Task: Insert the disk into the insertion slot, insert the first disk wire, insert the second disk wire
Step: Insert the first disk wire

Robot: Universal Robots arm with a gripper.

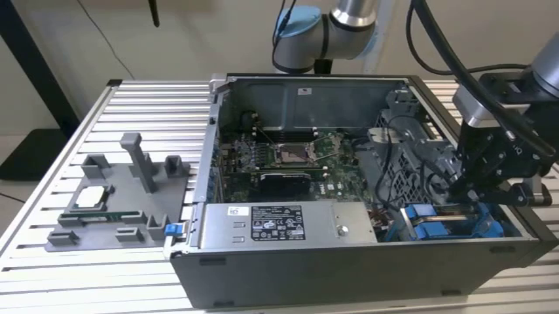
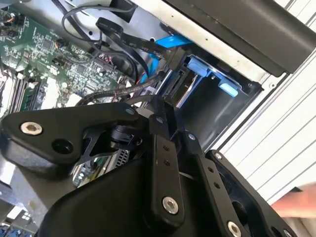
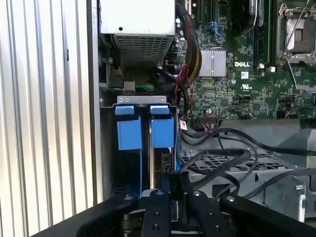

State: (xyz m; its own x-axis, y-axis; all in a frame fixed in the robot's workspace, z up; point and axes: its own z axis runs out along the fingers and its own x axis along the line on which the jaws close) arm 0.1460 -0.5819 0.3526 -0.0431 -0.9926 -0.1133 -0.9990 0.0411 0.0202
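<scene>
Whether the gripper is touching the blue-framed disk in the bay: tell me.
Cannot tell. In the first wrist view the gripper overlaps the disk at its near end, and its body hides any contact or gap.

White logo print on motherboard (image 3: 232, 94); power-supply box label (image 1: 275, 224) illegible.

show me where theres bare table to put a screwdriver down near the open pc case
Bare slats of the table lie beyond the grey fixture, at the exterior view's left of the case, and along the near edge in front of it. Crowded: the case corner by the insertion slot, where the gripper and black cables fill the room.
</scene>
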